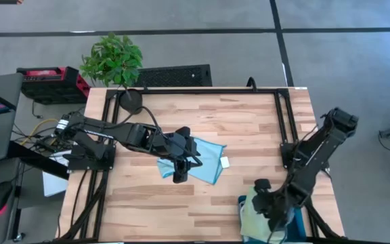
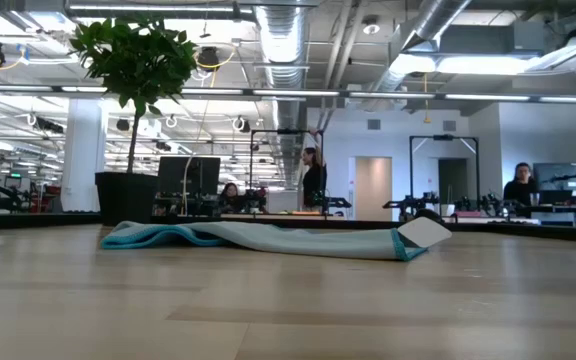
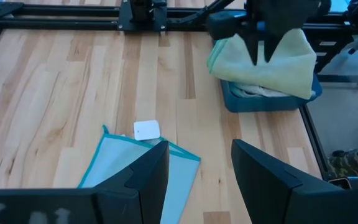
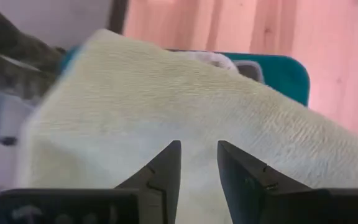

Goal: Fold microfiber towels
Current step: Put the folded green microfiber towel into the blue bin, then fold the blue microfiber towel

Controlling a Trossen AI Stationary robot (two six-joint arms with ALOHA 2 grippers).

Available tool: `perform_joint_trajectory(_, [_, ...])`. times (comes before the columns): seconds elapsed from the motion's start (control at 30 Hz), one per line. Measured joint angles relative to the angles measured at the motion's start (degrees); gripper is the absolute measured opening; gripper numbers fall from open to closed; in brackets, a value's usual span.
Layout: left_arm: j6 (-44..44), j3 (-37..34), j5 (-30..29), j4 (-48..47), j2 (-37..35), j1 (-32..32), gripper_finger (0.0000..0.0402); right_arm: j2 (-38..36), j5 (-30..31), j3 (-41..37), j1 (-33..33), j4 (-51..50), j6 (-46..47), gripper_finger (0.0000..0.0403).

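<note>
A light blue microfiber towel [image 1: 205, 161] with a teal edge and a white tag lies flat and partly folded at the desk's [image 1: 249, 122] centre. A pale green towel [image 1: 257, 210] is draped over others at five o'clock, near the desk's edge.

This is a large open-plan robotics lab or industrial-style office. Across the upper part of the low view run exposed ceiling ducts [image 2: 288, 40] and pipes with strip lights, and along the middle, behind a potted plant [image 2: 133, 60], people [image 2: 313, 175] sit or stand at desks with monitors [image 2: 188, 178]. The high view shows a wooden worktable [image 1: 249, 122] on a grey concrete floor [image 1: 181, 17], with cables and electronics [image 1: 46, 139] at left.
</note>
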Motion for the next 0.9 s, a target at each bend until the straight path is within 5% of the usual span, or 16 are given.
perform_joint_trajectory(0.43, [-0.09,-0.07,0.02,-0.62,-0.02,-0.04,0.0167,9.32,-3.75,-0.02,-1.03,4.75,-1.87,0.0126])
perform_joint_trajectory(0.9, [-6.37,-0.07,-1.03,-9.35,-0.02,-0.1,0.0167,-6.6,0.62,0.0,-1.34,2.54,0.6,0.0126])
